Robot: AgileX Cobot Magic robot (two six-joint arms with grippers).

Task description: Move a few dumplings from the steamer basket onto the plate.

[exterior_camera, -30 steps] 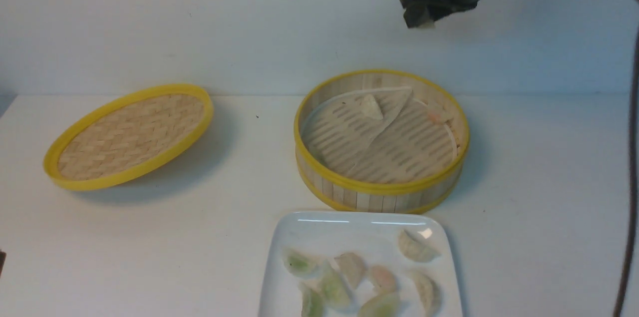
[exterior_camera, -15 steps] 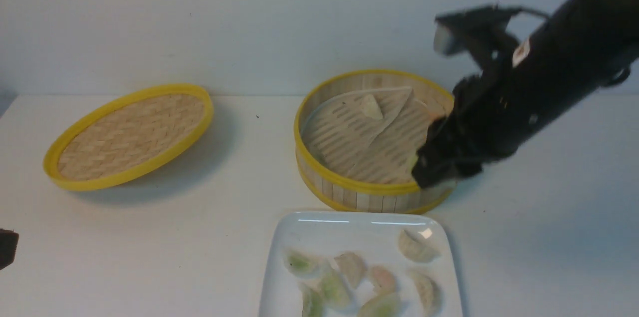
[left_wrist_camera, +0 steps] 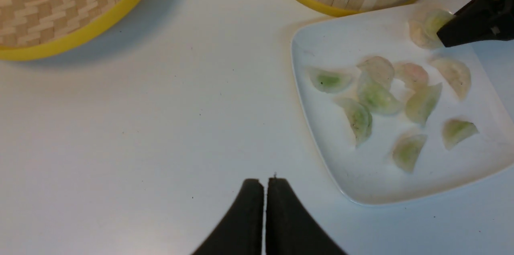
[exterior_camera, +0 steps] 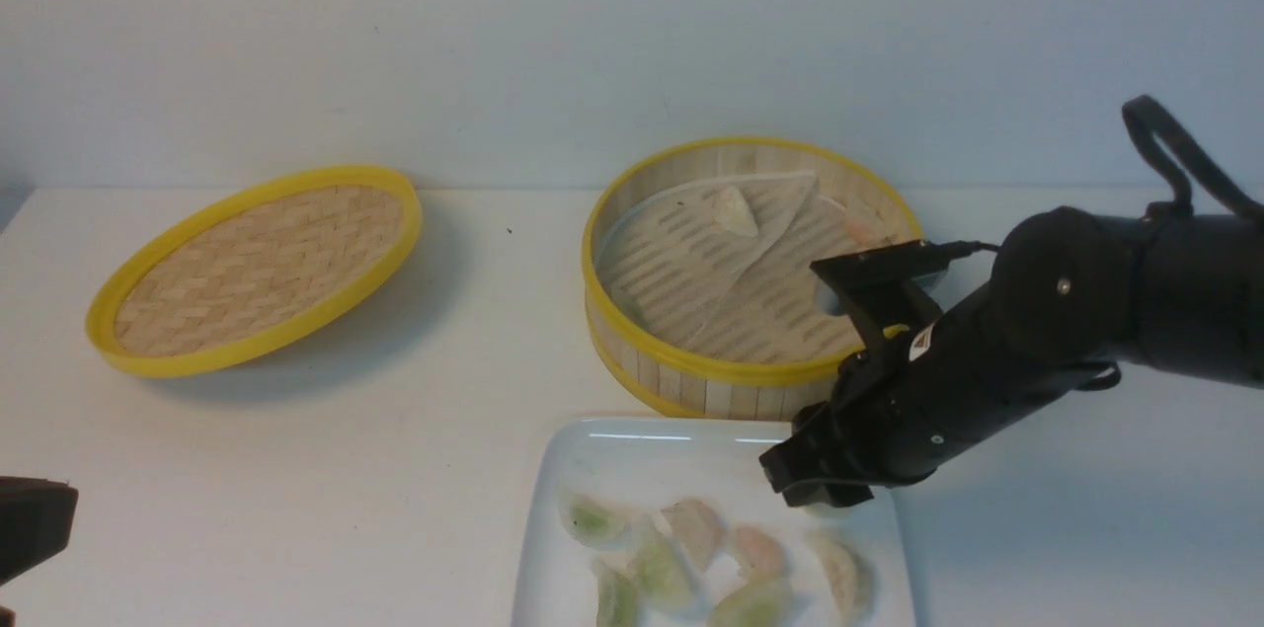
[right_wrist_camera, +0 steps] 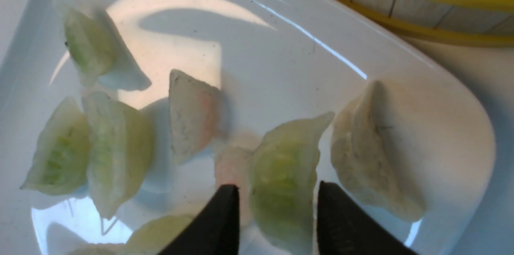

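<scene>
Right tool (right_wrist_camera: 277,186) is over the plate's (exterior_camera: 632,454) 1 o'clock corner and is opening around one dumpling (right_wrist_camera: 283,166). It's green-filled, between the two black fingers, pleated edge pointing away from the wrist. Whether it touches the plate surface, can't tell. In the front view the right arm (exterior_camera: 1037,341) comes in from 3 o'clock, crossing the steamer basket's near-right rim.

Left tool (left_wrist_camera: 265,184) has its fingers pressed together, nothing between them. It hangs well above bare table (exterior_camera: 395,469), well apart from the plate, at about 8 o'clock of it.

The plate sits on the table at 6 o'clock of the steamer basket (exterior_camera: 750,375), just beside it, nearly touching. About ten dumplings (left_wrist_camera: 377,98) lie on the plate, loosely clustered, some overlapping. Most have green filling, a few are whitish or pink-tinted. One whitish piece lies right beside that dumpling, at the same corner.

The steamer basket is upright and open, with a crumpled liner (exterior_camera: 711,262) on its floor. A whitish dumpling (exterior_camera: 734,210) sits at 12 o'clock inside, and there's a pinkish bit at 2 o'clock by the wall.

The lid (exterior_camera: 257,267) is at 9 o'clock of the basket, well apart and tilted, woven side up.
</scene>
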